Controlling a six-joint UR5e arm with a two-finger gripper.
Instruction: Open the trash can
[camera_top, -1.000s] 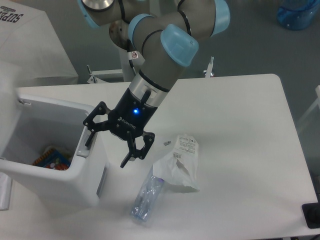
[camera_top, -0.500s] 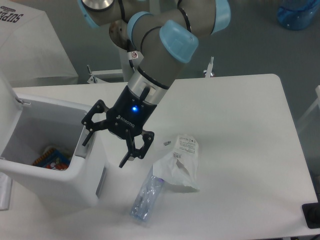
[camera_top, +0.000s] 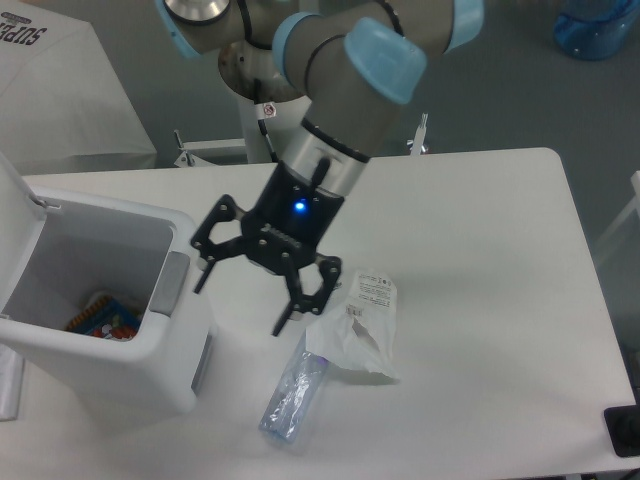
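Trash can (camera_top: 110, 340) sits at 8 o'clock on the bench (camera_top: 480, 250), lid swung up at the far left edge, grey latch (camera_top: 168, 283) exposed, some colourful rubbish inside. Task looks done. Hand (camera_top: 245, 300) hangs just right of the can, fingers spread, holding nothing. Risk: a low sweep toward 4 o'clock could knock the white bag (camera_top: 355, 325) or roll the plastic bottle (camera_top: 290, 398); a bump on the can could drop the lid again. Versus a second ago: hand has moved right, off the latch edge; lid is further open.
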